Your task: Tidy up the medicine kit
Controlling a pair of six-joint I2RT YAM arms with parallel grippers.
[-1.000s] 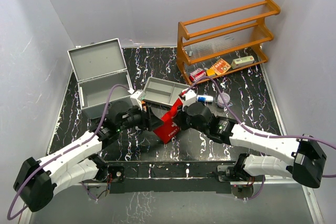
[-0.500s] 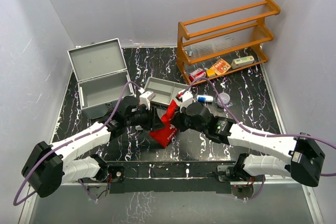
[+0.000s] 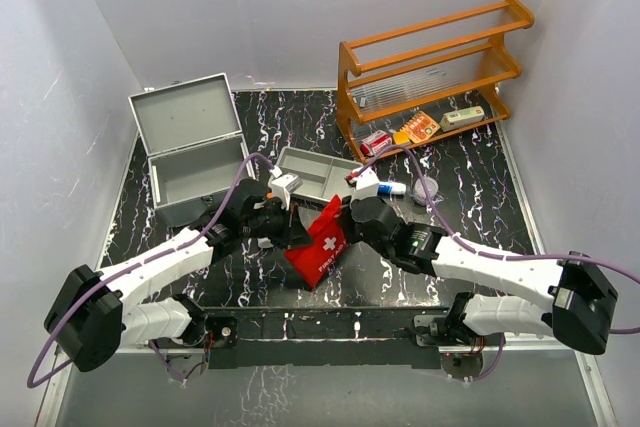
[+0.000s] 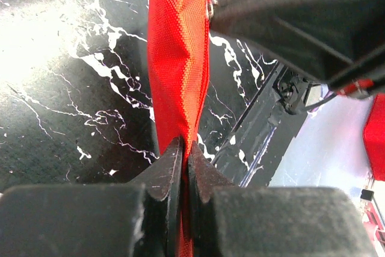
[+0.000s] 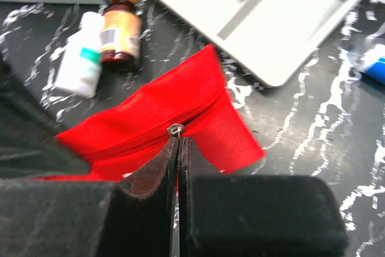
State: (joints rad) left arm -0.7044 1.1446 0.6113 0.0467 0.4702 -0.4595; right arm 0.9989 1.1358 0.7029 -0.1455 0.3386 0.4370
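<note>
Medicine kit [image 3: 185, 209] open, untouched. Within last second, clamped left gripper [image 4: 183, 148] onto red pouch [image 4: 178, 58] edge; kept right gripper [image 5: 178, 144] pinched on zipper pull [image 5: 174, 129]. Set for unzipping.

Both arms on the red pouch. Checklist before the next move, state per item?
1. Grip of left tool on red pouch fabric: ok.
2. Grip of right tool on pouch at zipper pull: shut there, ok; pull itself gripped: cannot tell.
3. Lid of medicine kit open: ok.
4. Clearance to white bottle and amber bottle: not ok, both lie close beside pouch.
5. Clearance to grey tray: cannot tell.
</note>
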